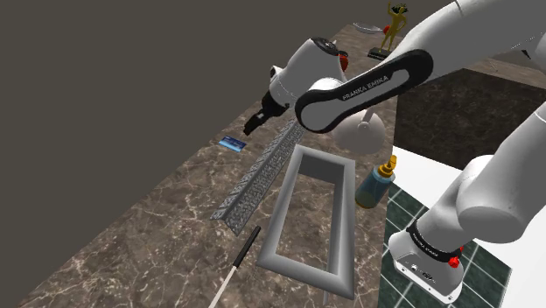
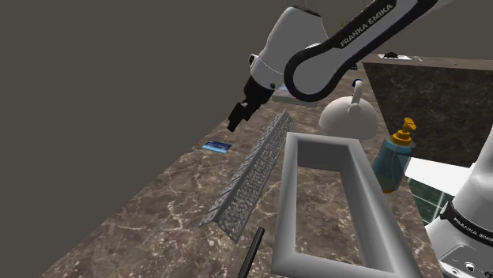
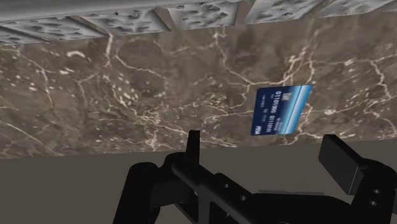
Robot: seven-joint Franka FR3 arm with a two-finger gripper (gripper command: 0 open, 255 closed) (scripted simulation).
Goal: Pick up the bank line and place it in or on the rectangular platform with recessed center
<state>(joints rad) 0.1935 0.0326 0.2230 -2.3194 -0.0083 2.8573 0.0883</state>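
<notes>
A small blue bank card [image 1: 233, 143] [image 2: 216, 147] [image 3: 280, 109] lies flat on the brown marble counter near its edge. My black gripper [image 1: 254, 122] [image 2: 237, 118] [image 3: 267, 153] hangs a little above it, open, with nothing between the fingers; in the wrist view the card sits just beyond the gap between them. The rectangular grey platform with a recessed centre [image 1: 280, 210] [image 2: 286, 205] lies on the counter, separated from the card by a long strip.
A long grey perforated angle strip [image 1: 258, 175] [image 2: 253, 170] lies between card and platform. A black-and-white stick [image 1: 236, 262] lies near the platform's corner. A soap bottle [image 1: 378, 182] [image 2: 393, 158] and a white teapot [image 1: 360, 131] [image 2: 351, 114] stand beyond the platform.
</notes>
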